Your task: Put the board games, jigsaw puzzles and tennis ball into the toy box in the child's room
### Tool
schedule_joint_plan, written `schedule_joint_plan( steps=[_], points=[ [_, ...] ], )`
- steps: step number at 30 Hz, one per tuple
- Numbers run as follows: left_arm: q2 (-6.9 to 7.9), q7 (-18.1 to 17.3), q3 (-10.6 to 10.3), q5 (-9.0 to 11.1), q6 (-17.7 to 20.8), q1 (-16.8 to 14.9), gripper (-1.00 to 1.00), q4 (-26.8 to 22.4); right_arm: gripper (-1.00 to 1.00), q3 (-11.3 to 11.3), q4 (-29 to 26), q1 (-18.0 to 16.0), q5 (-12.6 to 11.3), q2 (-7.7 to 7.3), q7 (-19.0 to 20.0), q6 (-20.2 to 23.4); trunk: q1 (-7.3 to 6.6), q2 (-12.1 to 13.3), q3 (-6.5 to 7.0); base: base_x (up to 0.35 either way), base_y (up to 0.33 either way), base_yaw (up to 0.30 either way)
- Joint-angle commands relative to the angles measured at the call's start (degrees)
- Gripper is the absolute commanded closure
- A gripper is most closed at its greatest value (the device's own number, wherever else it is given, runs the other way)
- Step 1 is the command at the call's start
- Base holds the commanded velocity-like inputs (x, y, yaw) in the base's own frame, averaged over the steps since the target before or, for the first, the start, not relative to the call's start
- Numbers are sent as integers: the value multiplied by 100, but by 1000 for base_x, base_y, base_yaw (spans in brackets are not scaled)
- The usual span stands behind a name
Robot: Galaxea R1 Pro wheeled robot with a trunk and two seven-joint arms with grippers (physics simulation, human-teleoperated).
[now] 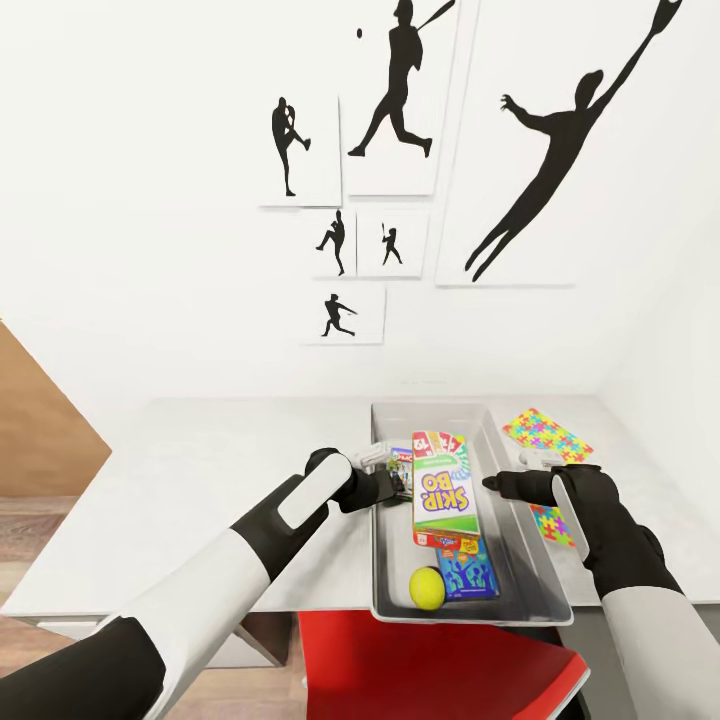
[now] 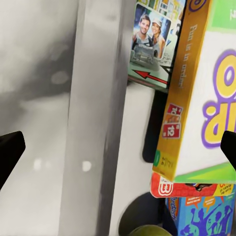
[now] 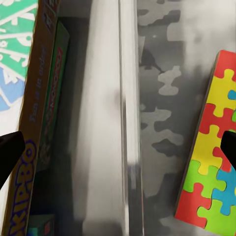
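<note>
Games and ball (image 1: pixel 427 587) sit in the toy box (image 1: pixel 540 560); two puzzles remain on the worktop (image 1: pixel 200 480). Right pincer (image 1: pixel 497 484) gapes wide, empty, like the left pincer (image 1: pixel 398 487). Slide right over the near puzzle (image 1: pixel 553 523), pinch its edge.

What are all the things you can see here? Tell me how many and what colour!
toy box: one, light grey, on the table
board games: three, in the toy box; Skip-Bo on top, blue one under it, a green-edged one beside it
tennis ball: one, yellow-green, in the toy box
jigsaw puzzles: two, multicoloured, on the table right of the box
table: one, pale grey
wall pictures: six, black silhouettes
chair: one, red
left gripper, right gripper: black, jaws open
</note>
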Motion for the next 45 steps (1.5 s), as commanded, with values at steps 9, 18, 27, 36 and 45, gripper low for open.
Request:
schedule_joint_plan(
  steps=[9, 18, 27, 36, 45],
  points=[
    [2, 49, -11, 45, -5, -7, -100, -5, -100, -4, 27, -2, 1, 0, 9, 27, 8, -9, -20, 0, 0, 0],
    [2, 49, -9, 49, -5, -8, -100, -5, -100, -3, 27, -2, 2, -3, 9, 31, 8, -9, -57, 0, 0, 0],
    [2, 44, -10, 50, -5, -7, -100, 5, -100, -6, 27, -2, -3, -8, 9, 28, 8, -9, -63, 0, 0, 0],
    [8, 9, -8, 57, -5, -7, -100, 91, -100, -12, 27, -2, -7, -14, 11, 31, 8, -9, -64, 0, 0, 0],
    [8, 5, -8, 59, -5, -7, -100, 106, -100, -15, 27, -2, -11, -17, 10, 35, 8, -9, -64, 0, 0, 0]
  ],
)
